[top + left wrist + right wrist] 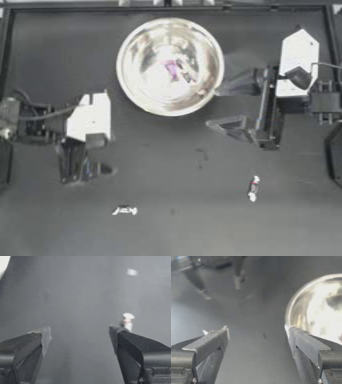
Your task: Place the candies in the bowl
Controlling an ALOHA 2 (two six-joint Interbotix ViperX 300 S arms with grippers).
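- Bowl (169, 66) at twelve o'clock on the counter (187, 230), pink-purple candy (173, 70) and perhaps others already inside.
- Right pincer (229, 105) at three o'clock, just beside the rim, spread wide and empty; probably just past a drop.
- Left pincer (81, 170) at nine o'clock, gaping, holding nothing, aimed toward loose sweets.
- Two whitish candies on the counter: one (125, 210) at seven o'clock, another (253, 188) at five.

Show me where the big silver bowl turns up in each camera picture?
Top view: the bowl sits in the upper middle, beside the right gripper.
Right wrist view: its rim curves just beyond one jaw of the right gripper.
Left wrist view: not clearly in it; a pale corner sliver cannot be identified.
Shared landmark: the right gripper's open jaws next to the rim.
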